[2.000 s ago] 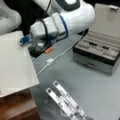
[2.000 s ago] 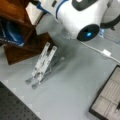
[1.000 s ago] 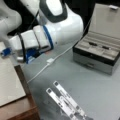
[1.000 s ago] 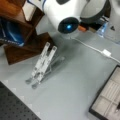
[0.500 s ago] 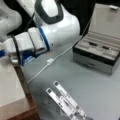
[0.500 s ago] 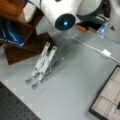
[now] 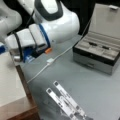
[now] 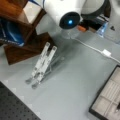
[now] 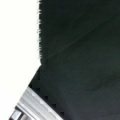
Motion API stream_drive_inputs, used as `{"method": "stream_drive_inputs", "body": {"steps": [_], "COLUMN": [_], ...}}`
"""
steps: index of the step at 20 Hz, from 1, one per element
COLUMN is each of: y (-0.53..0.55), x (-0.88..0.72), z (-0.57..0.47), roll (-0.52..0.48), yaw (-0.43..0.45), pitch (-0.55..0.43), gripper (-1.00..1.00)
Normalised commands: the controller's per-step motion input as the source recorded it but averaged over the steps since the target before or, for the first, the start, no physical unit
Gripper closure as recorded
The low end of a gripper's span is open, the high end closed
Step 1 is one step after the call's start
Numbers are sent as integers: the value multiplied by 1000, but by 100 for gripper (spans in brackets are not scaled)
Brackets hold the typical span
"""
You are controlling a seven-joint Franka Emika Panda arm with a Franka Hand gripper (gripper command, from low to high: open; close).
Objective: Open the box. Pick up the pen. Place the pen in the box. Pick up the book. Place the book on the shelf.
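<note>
- The box (image 7: 98, 53) is standing open at a front view's right on the grey worktop (image 7: 100, 90), lid raised, pale compartments showing; its corner is also showing at a front view's bottom right (image 8: 107, 102).
- A dark slim item, possibly the pen (image 7: 93, 44), is lying in a compartment.
- The book (image 7: 10, 80) is lying pale and flat on the reddish-brown shelf (image 7: 25, 110) at a front view's left.
- The arm is reaching over the shelf; the hand is not showing, so its opening cannot be told.
- A metal stand (image 7: 66, 101) is resting on the worktop, beside the shelf (image 8: 20, 50).
- A white cable (image 7: 50, 61) is running across the worktop.
</note>
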Motion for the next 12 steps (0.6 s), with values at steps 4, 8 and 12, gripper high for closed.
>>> {"method": "stream_drive_inputs", "body": {"steps": [4,8,12], "y": [277,464,649], "x": [-162,-32,118], "z": [45,0,-48], "roll": [276,340,410], "yaw": [35,-70,-221], "pitch": [-4,-20,-59], "gripper": [-100,-100,-100]}}
